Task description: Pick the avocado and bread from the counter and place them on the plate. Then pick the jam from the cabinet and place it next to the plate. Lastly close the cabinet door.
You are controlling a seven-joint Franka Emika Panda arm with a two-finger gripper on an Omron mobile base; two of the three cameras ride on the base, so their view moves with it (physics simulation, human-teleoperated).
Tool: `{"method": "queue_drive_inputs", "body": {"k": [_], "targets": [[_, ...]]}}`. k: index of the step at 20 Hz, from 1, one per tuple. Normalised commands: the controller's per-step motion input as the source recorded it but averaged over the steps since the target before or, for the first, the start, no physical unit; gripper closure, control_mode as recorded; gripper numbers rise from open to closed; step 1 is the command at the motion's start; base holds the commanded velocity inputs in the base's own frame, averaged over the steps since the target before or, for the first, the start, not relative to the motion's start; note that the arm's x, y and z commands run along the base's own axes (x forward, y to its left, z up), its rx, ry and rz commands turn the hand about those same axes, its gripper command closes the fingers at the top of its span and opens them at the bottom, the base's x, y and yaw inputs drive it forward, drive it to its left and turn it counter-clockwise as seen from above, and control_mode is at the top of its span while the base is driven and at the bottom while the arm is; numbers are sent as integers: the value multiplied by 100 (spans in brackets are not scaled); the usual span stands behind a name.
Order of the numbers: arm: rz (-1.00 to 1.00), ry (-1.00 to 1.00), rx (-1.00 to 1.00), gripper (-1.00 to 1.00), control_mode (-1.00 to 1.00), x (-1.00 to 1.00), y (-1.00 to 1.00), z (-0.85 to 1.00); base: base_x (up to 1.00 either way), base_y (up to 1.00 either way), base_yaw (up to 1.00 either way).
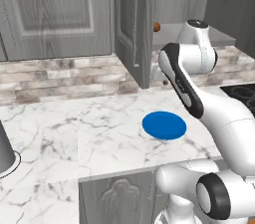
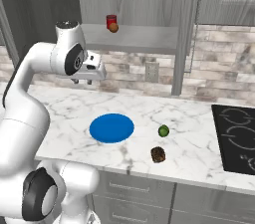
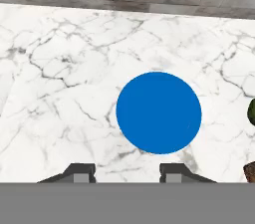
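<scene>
The blue plate [image 1: 164,125] [image 2: 111,128] [image 3: 158,112] lies on the white marble counter [image 2: 189,113]. Right of it sit the green avocado [image 2: 163,131] [image 3: 251,111] and, nearer the front edge, the dark brown bread [image 2: 158,155] [image 3: 250,170]. The red jam [image 2: 111,20] stands on the shelf of the open cabinet [image 2: 144,36], with an orange-brown ball [image 2: 114,28] [image 1: 156,27] just in front of it. The cabinet door [image 1: 133,24] [image 2: 187,34] stands swung out. My gripper [image 2: 83,81] [image 3: 128,170] hangs well above the counter, over the left part of the plate, open with nothing between its fingers.
A black stovetop [image 2: 236,136] [image 1: 241,91] sits at the counter's right end. A grey cylindrical vessel [image 1: 5,148] stands at the far left. A wall socket [image 2: 152,72] is set in the stone backsplash. The open door juts out over the counter beyond the plate.
</scene>
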Motion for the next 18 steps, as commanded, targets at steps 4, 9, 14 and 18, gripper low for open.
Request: {"method": "queue_drive_inputs", "body": {"k": [4, 9, 14, 18], "targets": [[0, -2, 0, -100, -100, -28, -8, -4, 0, 0, 0], [-1, 0, 0, -100, -100, -30, -47, -22, 0, 0, 0], [0, 3, 0, -100, -100, -14, -59, -26, 0, 0, 0], [0, 2, 0, -100, -100, -13, -55, -21, 0, 0, 0]]}}
